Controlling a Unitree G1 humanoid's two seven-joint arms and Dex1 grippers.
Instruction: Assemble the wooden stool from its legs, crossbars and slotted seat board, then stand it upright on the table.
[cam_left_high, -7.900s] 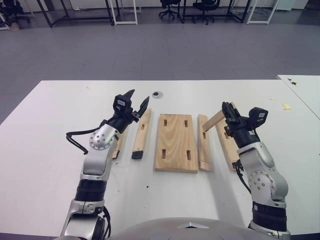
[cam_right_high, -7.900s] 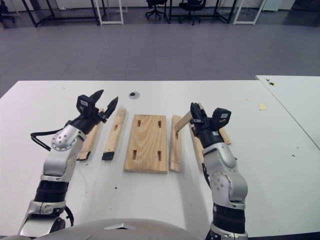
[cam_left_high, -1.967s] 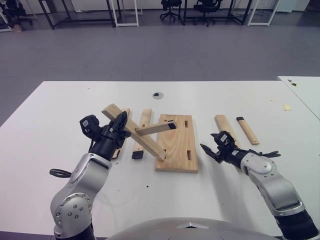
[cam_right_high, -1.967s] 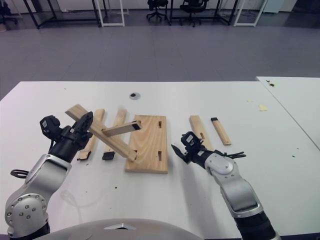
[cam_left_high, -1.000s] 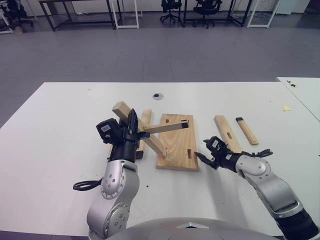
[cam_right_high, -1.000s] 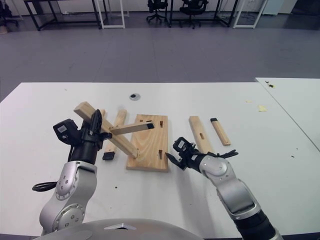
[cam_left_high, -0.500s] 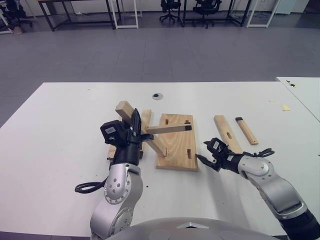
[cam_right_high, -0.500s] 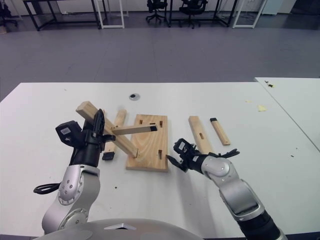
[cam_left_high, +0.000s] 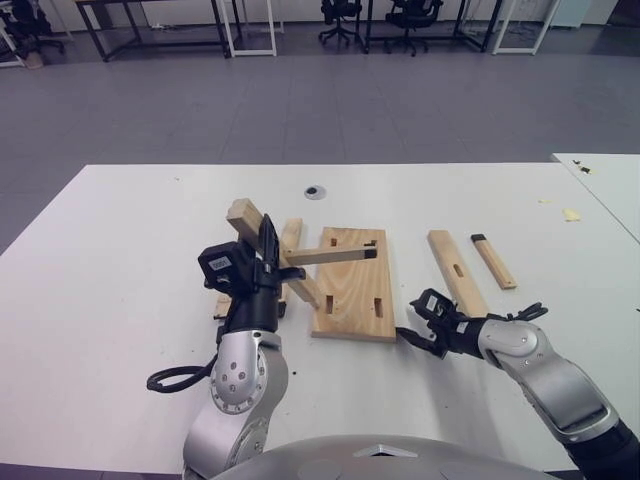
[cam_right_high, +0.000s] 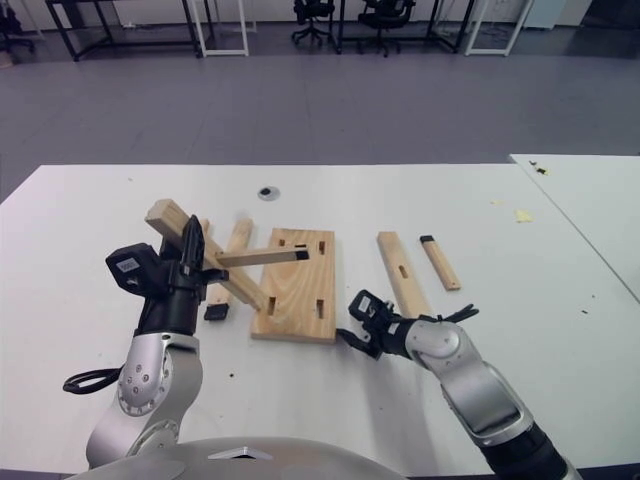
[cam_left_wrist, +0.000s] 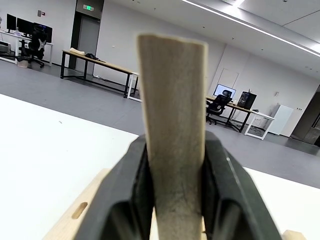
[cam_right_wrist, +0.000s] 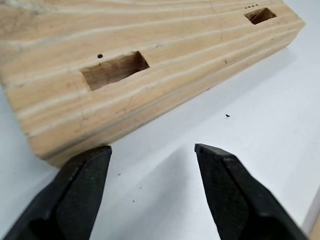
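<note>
Seat board: the slotted seat board (cam_left_high: 365, 300) lies flat in the middle of the table (cam_left_high: 120, 260). Its four slots face up, so you can reach them from above with the leg ends.
Held leg: the leg (cam_left_high: 305, 288) is tilted, its upper end high and toward the robot's left. Its lower end is down at the board's near-left slot. You cannot tell from here whether it has gone into the slot.
Crossbar: the crossbar (cam_left_high: 335, 256) is already joined to that leg. It juts out over the board toward the right and is clear of the wood below.
Why tilted: this looks like the lead-in angle for getting the leg end into its slot.
Left gripper: the left gripper (cam_left_wrist: 174, 190) is clamped on the leg, one finger on each broad face, close to the crossbar joint. Your grip looks square, with no skew visible.
Right gripper: the right gripper (cam_right_wrist: 152, 160) is spread wide and holds nothing. It is low over the table at the board's near-right corner. One finger is just beside the board's edge, but you cannot tell whether it touches.
Why there: you are probably placed to brace the board against sliding as the leg is pressed in.
Spare parts: another leg (cam_left_high: 455, 280) lies flat to the right of the board. A short bar (cam_left_high: 493, 262) lies just beyond that. More pieces (cam_left_high: 290, 235) lie on the left, behind the held leg.
</note>
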